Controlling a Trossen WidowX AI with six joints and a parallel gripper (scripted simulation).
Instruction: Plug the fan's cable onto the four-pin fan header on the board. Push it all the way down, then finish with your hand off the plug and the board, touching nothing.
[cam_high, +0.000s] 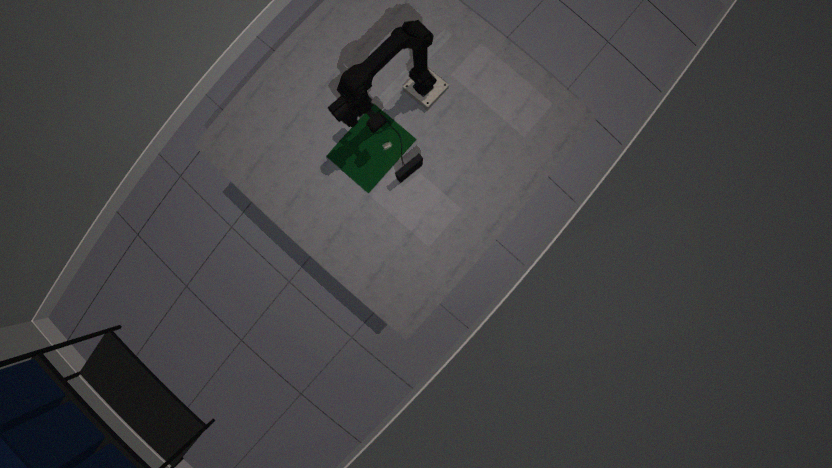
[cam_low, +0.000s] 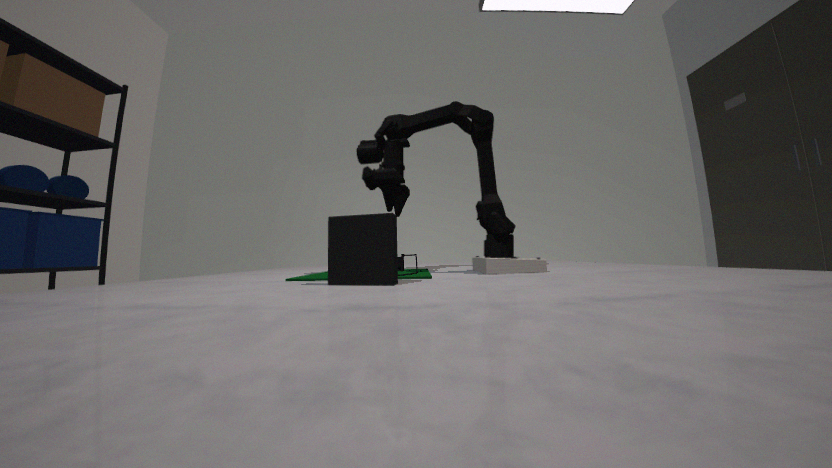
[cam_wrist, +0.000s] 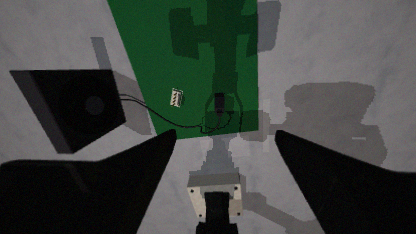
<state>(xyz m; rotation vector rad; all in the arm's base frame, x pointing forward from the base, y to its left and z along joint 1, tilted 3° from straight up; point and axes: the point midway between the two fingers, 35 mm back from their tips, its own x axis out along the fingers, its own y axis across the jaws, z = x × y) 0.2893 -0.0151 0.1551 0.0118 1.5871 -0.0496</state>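
The green board (cam_high: 372, 177) (cam_low: 305, 277) (cam_wrist: 150, 55) lies flat. The four-pin header (cam_high: 386, 145) (cam_wrist: 176, 98) is a small white part on it, with no plug on it. The black fan (cam_high: 409, 168) (cam_low: 362, 250) (cam_wrist: 77, 107) stands beside the board. Its thin dark cable (cam_wrist: 172, 121) (cam_high: 401, 145) runs over the board to the small black plug (cam_wrist: 219, 104). The plug is over the board near one end, to the right of the header in the wrist view. My gripper (cam_low: 393, 213) (cam_wrist: 224, 134) is open and empty, pointing down high above the board, clear of the plug.
The arm's pale base plate (cam_high: 427, 103) (cam_low: 509, 266) (cam_wrist: 195, 196) stands near the board. The arm's shadow falls across the board and plug. A shelf rack (cam_low: 115, 162) with boxes and blue bins stands in the background.
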